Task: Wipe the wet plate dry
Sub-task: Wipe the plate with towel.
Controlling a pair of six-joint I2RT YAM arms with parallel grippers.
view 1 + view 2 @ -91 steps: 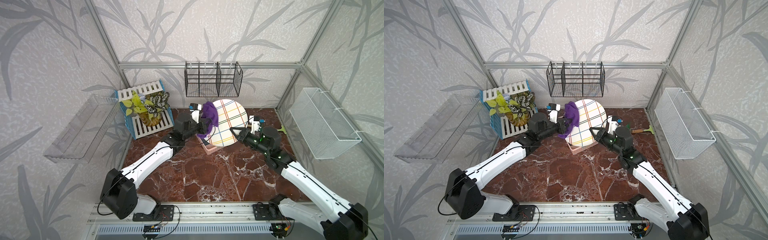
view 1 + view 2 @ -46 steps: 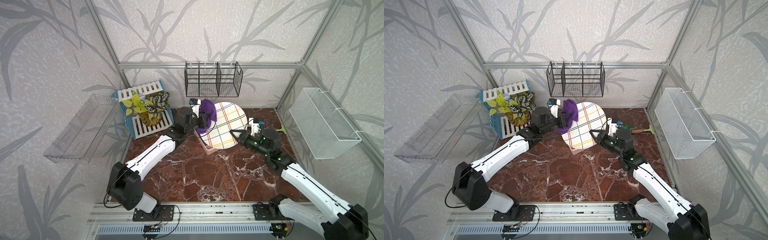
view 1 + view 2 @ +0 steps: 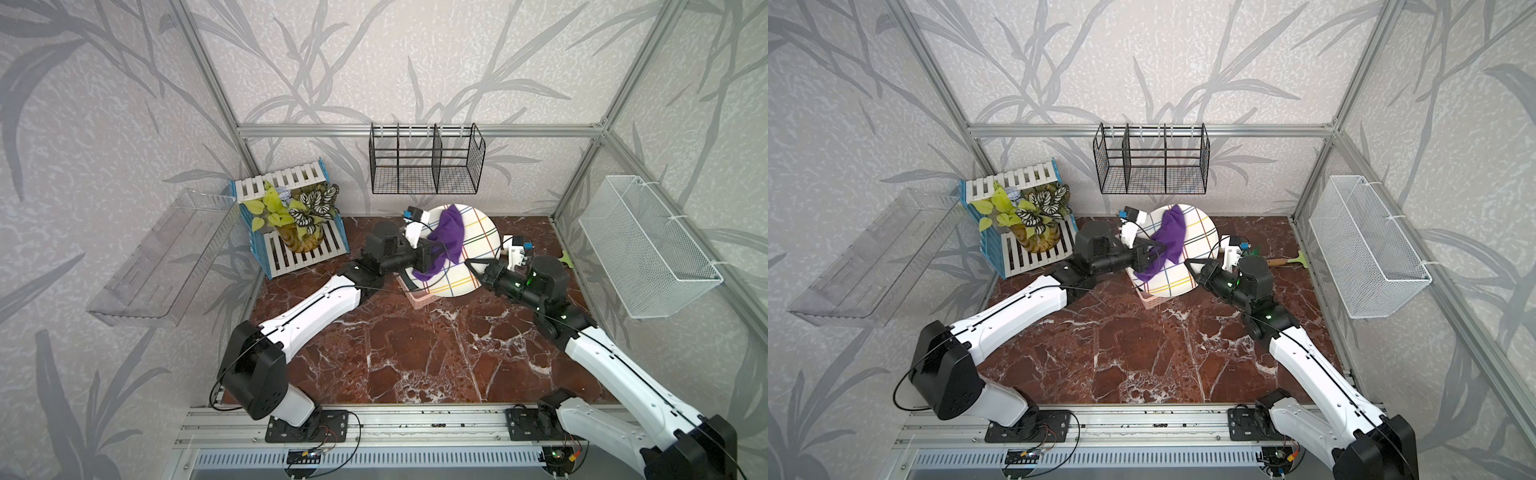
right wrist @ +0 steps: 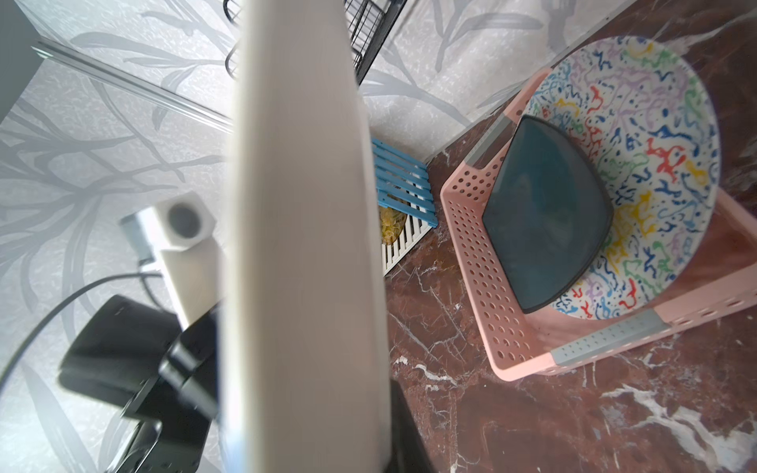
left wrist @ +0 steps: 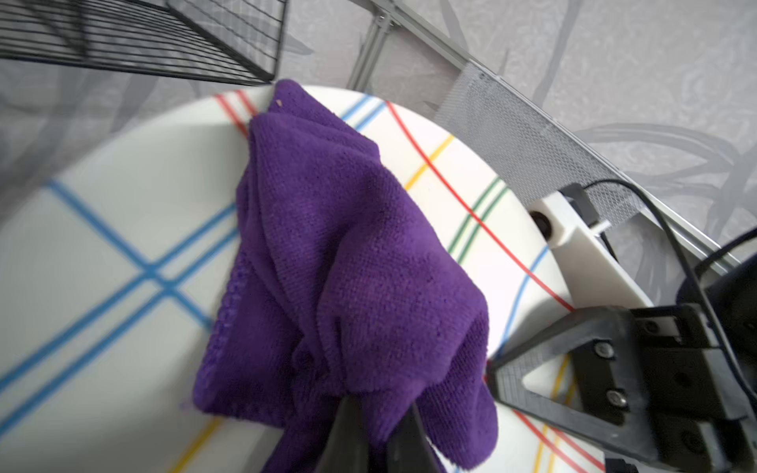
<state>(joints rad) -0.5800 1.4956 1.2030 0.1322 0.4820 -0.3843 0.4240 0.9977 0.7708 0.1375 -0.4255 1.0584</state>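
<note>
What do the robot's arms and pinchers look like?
The left arm and right arm are white with black joints and thin black cables. The left gripper and right gripper are black and pointy. Green lights glow behind the right one.

We see open counter in front. Behind, the pink basket, plant crate and raised plate crowd passage.

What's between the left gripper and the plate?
The purple cloth, pinched in the left gripper, lies against the striped plate; clearest in the left wrist view.
</note>
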